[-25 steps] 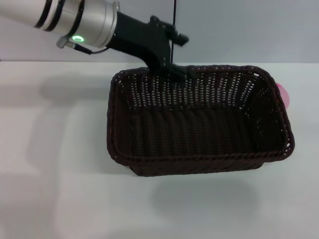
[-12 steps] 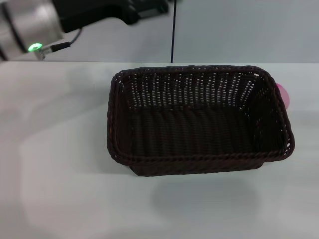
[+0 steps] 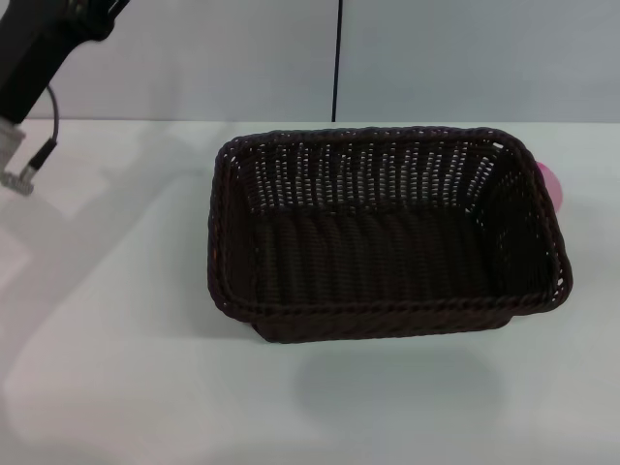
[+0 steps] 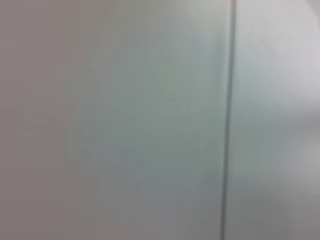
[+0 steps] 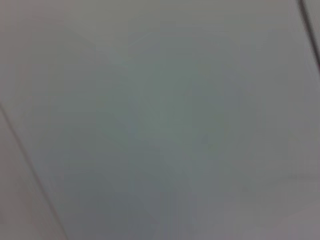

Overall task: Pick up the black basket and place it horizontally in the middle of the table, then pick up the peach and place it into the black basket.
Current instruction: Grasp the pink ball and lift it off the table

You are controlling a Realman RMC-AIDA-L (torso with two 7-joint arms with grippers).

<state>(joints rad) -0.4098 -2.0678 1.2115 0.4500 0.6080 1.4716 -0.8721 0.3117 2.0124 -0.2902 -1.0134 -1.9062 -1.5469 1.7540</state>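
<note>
The black basket (image 3: 386, 234) stands lengthwise across the middle of the white table (image 3: 116, 368), open side up and empty. The peach (image 3: 550, 184) shows only as a pink sliver behind the basket's right rim, on the table outside it. My left gripper (image 3: 89, 14) is raised at the far left top corner of the head view, well away from the basket and partly cut off by the frame edge. My right gripper is out of view. Both wrist views show only a plain grey wall.
A grey wall with a thin dark vertical line (image 3: 337, 60) stands behind the table's far edge. A loose cable with a plug (image 3: 29, 170) hangs from my left arm over the table's left side.
My left gripper has let go of the basket's back rim and drawn up and away to the left. The basket and peach have not moved.
</note>
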